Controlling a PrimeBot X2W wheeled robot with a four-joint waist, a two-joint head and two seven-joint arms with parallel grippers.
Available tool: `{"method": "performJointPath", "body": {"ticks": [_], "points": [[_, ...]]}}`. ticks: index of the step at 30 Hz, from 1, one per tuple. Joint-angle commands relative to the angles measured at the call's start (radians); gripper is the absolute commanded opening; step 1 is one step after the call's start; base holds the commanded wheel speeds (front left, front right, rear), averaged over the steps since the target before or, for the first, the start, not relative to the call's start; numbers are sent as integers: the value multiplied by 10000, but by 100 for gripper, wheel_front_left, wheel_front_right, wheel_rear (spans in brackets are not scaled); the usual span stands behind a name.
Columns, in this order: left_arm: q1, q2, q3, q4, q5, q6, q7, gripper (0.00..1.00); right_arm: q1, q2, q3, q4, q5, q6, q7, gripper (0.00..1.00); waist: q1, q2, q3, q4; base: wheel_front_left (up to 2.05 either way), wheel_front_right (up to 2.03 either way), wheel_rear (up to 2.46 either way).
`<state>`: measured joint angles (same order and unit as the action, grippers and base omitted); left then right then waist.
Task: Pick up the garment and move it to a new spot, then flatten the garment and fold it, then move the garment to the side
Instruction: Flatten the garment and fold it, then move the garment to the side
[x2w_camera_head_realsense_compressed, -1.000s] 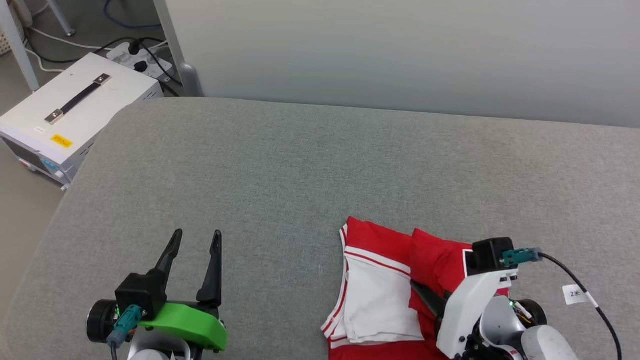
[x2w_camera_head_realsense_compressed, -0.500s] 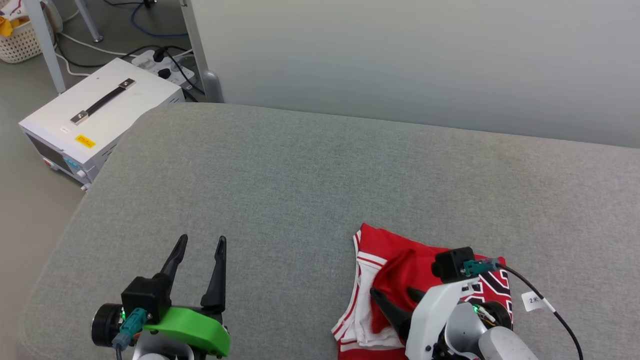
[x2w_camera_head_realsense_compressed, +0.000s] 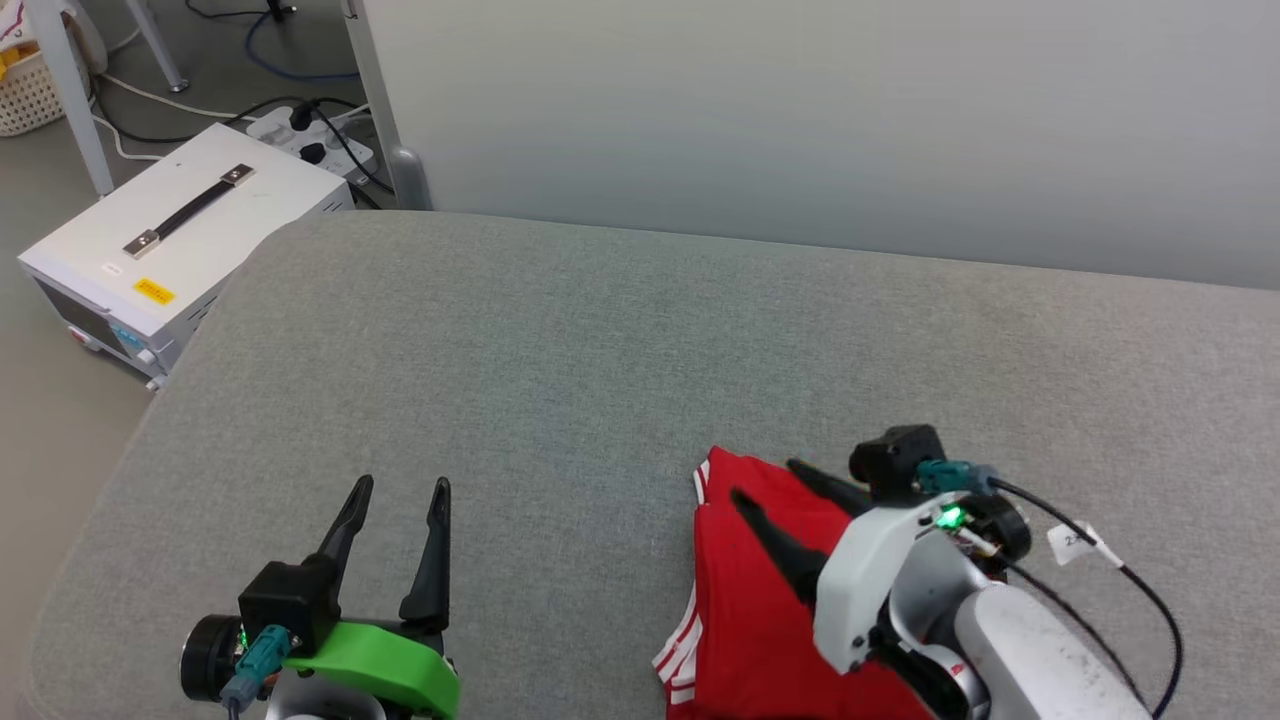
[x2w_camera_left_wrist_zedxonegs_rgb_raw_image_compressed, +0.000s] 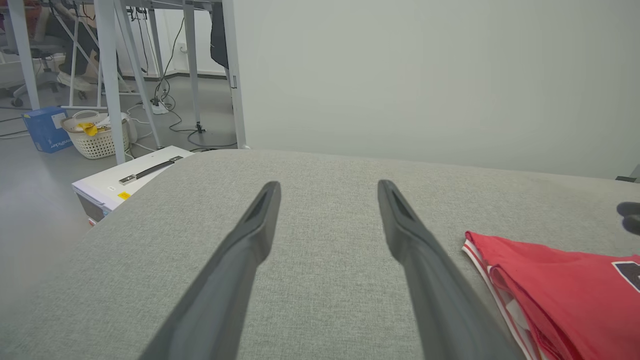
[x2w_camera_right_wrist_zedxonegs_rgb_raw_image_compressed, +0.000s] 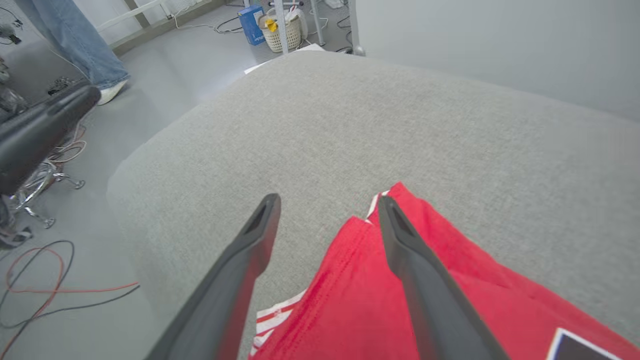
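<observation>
Finishing the fold appears to be the step in hand, with the shift to the side not yet done.

Locate the garment (x2w_camera_head_realsense_compressed: 745, 590) near the front edge of the grey cushion (x2w_camera_head_realsense_compressed: 600, 350), toward its right end, lying as a compact red stack with striped trim along its left border.

Note the right gripper (x2w_camera_head_realsense_compressed: 762, 479) poised over the stack's far left corner, fingers spread wide and pinching nothing. Cannot tell whether the tips touch the cloth.

Note the left gripper (x2w_camera_head_realsense_compressed: 401, 484) near the front edge toward the left end, fingers likewise spread, well apart from the garment.

Recommended handling, as a judgement:
1. Lower both fingers of the right gripper astride a folded border, not a single loose layer.
2. Pinch through all layers before lifting, or expect the stack to unfold.
3. Slide low and slowly along the cushion; avoid dragging the trim under.
4. Keep the stack clear of the front edge to prevent a slip to the floor.
</observation>
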<state>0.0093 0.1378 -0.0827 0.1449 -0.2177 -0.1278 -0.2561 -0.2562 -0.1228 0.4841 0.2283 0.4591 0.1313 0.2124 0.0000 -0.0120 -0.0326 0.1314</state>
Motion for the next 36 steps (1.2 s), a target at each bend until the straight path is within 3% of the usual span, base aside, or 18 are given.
{"method": "performJointPath", "body": {"ticks": [1,6,15,20,26,30,36], "points": [[72,-50,30,-66,65,-28,-57,100,-260,-355,-26,-90,-375,-6,-290,100,0,120,73,-102,0,0,0],[21,-98,11,-226,77,-28,-57,100,-724,-1484,-310,-324,-2036,-6,-1364,100,0,120,148,-322,0,0,0],[53,-249,6,-627,135,-28,-57,100,278,-2108,-2841,-1338,-3186,-6,-2740,100,0,120,234,-776,0,0,0],[76,-269,-16,-818,145,-28,-57,100,1258,-1763,-4076,-2022,-3245,-6,-3155,100,0,120,269,-885,0,0,0],[170,-272,-84,-890,190,-28,-57,100,2504,-814,-4982,-2701,-3308,-6,-3572,100,0,120,310,-948,0,0,0],[218,-290,-48,-963,164,-28,-57,100,2959,-333,-5148,-2808,-3425,-6,-3733,100,0,120,335,-995,0,0,0],[227,-275,-111,-1132,108,-28,-57,100,3025,-103,-5084,-2762,-3386,-6,-3735,100,0,120,352,-1012,0,0,0]]}}
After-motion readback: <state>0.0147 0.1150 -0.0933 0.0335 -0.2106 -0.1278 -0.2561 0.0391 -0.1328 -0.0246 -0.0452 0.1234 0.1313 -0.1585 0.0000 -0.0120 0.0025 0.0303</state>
